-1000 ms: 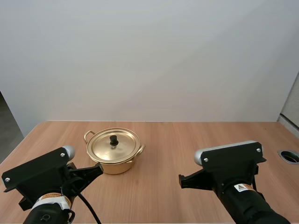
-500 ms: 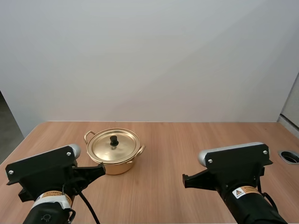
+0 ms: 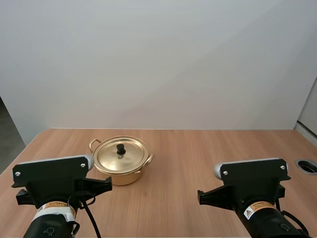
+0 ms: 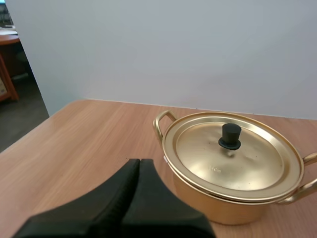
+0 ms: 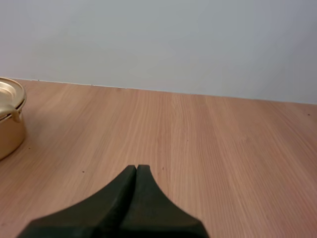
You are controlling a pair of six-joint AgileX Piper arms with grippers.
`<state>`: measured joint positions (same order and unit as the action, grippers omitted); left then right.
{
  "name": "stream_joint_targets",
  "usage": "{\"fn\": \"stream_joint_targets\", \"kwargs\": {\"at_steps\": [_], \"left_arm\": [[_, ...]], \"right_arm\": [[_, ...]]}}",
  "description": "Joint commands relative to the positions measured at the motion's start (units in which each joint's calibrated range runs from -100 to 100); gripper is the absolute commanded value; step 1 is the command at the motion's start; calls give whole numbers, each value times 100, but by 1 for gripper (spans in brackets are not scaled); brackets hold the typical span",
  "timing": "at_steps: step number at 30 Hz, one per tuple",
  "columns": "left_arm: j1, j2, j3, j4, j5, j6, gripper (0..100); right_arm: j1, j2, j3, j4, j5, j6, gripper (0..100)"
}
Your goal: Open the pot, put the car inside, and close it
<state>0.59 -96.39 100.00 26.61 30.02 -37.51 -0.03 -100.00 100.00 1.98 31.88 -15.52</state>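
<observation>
High view first. The round gold metal pot (image 3: pixel 120 171) sits on the light wooden counter (image 3: pixel 198 148), left of centre in the frame. Its flat gold lid (image 3: pixel 124 157) is on, with a small black knob (image 3: pixel 120 148) standing upright in the middle. A loop handle sticks out on each side of the pot.

My left gripper (image 3: pixel 108 184) is at lower left, with its tips pointing toward the back wall. It is close to the pot's near-left wall, and from up here I can't tell whether there's a gap. My right gripper (image 3: pixel 199 197) is at lower right over bare counter, well apart from the pot.

On the left wrist view, the left gripper (image 4: pixel 139 161) is clenched on nothing, both black fingers pressed together as one dark wedge. The tips are just short of the pot (image 4: pixel 218 208) and not touching it. They are near the rim, below one loop handle (image 4: pixel 161 121). The lid (image 4: pixel 247 158) sits flat and square on the rim, knob (image 4: pixel 231 135) up.

On the right wrist view, the right gripper (image 5: pixel 136 167) is also clenched on nothing, fingers together above plain wood grain. The pot's edge (image 5: pixel 7 134) shows well off to one side of the tips, with open counter (image 5: pixel 223 144) ahead.
</observation>
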Motion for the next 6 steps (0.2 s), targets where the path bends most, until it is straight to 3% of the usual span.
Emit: {"fn": "stream_joint_targets", "kwargs": {"at_steps": [1, 6], "left_arm": [[-3, 4, 0, 156, -70, -1, 0], [-3, 4, 0, 298, -70, -1, 0]], "right_arm": [[-4, 0, 0, -5, -12, 328, 0], [-4, 0, 0, -5, -12, 328, 0]]}}
